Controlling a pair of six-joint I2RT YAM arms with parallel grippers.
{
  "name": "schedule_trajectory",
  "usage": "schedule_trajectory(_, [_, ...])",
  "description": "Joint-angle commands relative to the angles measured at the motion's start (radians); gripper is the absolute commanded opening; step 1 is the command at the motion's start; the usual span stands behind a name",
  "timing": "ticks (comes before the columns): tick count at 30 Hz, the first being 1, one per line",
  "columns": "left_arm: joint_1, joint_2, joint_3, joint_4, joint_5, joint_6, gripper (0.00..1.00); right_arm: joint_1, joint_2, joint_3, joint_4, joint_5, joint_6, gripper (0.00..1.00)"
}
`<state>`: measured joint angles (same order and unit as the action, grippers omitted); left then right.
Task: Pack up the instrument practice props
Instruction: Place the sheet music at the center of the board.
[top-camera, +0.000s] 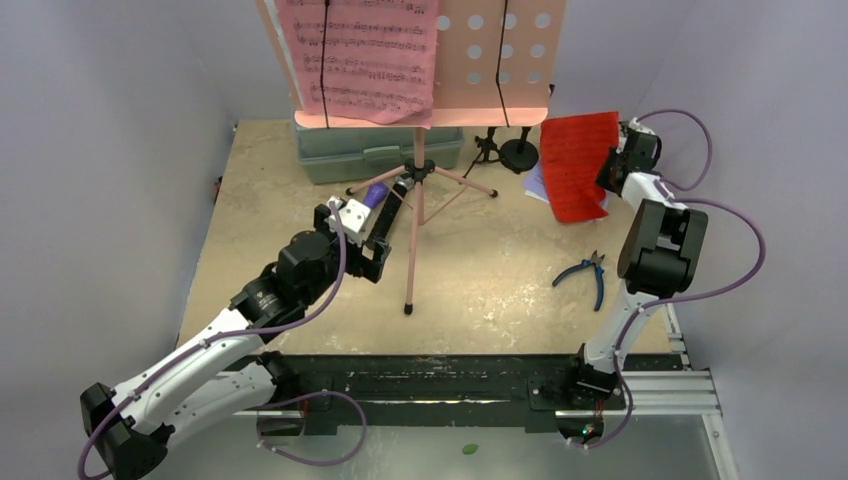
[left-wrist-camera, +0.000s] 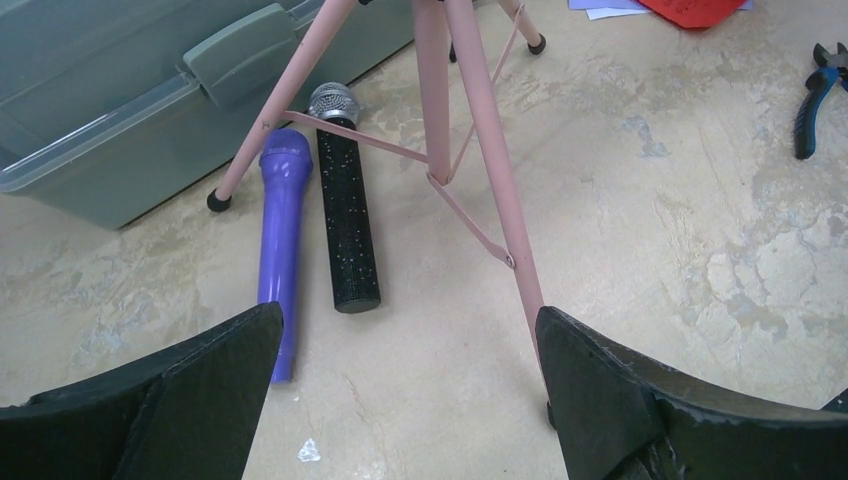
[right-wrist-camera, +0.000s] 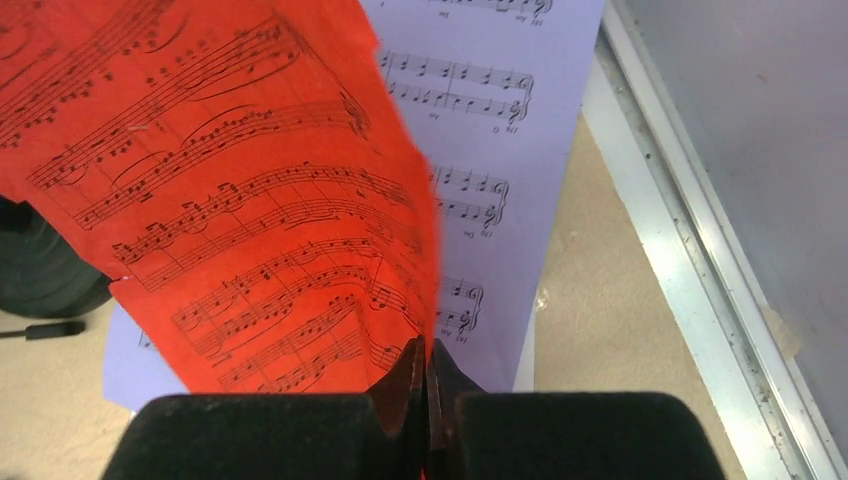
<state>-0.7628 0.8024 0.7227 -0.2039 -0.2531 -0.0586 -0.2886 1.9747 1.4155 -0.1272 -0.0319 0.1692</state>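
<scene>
Pink metal tripod (top-camera: 415, 215) stands at the middle of the desk (top-camera: 500, 290). Its perforated tray (top-camera: 500, 60) at the top carries a pink sheet-music page (top-camera: 360, 55). Behind the tripod's feet sits the grey-green case (top-camera: 375, 150), lid down.

Beside the tripod's left leg, the purple microphone (left-wrist-camera: 282, 230) and the black microphone (left-wrist-camera: 345, 215) lie flat on the desk, side by side. The purple one is farther from the pole, and the black one's silver head points toward the case. A thin brace of the tripod crosses above them.

The left gripper (left-wrist-camera: 410, 340) is held well above the desk in front of the tripod with its jaws spread wide and holding nothing. One finger is close to the near leg.

To the right of the tripod, the right gripper (right-wrist-camera: 427, 350) is clamped on the edge of the red sheet-music page (right-wrist-camera: 230, 200), which is raised off the desk. A light purple page (right-wrist-camera: 500, 150) lies beneath it. Two small black mic mounts (top-camera: 518, 150) stand between the tripod and the red page. The blue-handled pliers (top-camera: 590, 275) lie to the tripod's right, nearer the arm bases.
</scene>
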Motion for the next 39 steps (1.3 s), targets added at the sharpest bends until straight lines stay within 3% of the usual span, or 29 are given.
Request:
schedule_trajectory(1, [0.013, 0.001, 0.000, 0.029, 0.022, 0.013, 0.97, -0.001, -0.004, 0.031, 0.096, 0.078, 0.039, 0.00])
schedule_trajectory(6, [0.020, 0.003, 0.000, 0.029, 0.029, 0.012, 0.97, 0.000, 0.008, 0.030, 0.122, 0.097, 0.041, 0.09])
schedule_trajectory(13, [0.029, 0.003, 0.000, 0.029, 0.033, 0.010, 0.97, 0.001, -0.010, 0.013, 0.124, 0.088, 0.026, 0.43])
schedule_trajectory(18, [0.031, 0.000, 0.001, 0.029, 0.039, 0.010, 0.97, 0.002, -0.100, -0.027, 0.113, 0.005, -0.035, 0.67])
schedule_trajectory(21, [0.034, -0.002, 0.002, 0.029, 0.049, 0.011, 0.97, 0.005, -0.178, -0.069, 0.095, -0.056, -0.084, 0.76])
schedule_trajectory(27, [0.038, -0.003, 0.003, 0.029, 0.076, 0.011, 0.97, 0.008, -0.356, -0.146, 0.027, -0.206, -0.202, 0.82])
schedule_trajectory(39, [0.051, -0.065, 0.002, 0.069, 0.182, 0.003, 0.97, 0.006, -0.685, -0.212, -0.324, -0.711, -0.451, 0.89])
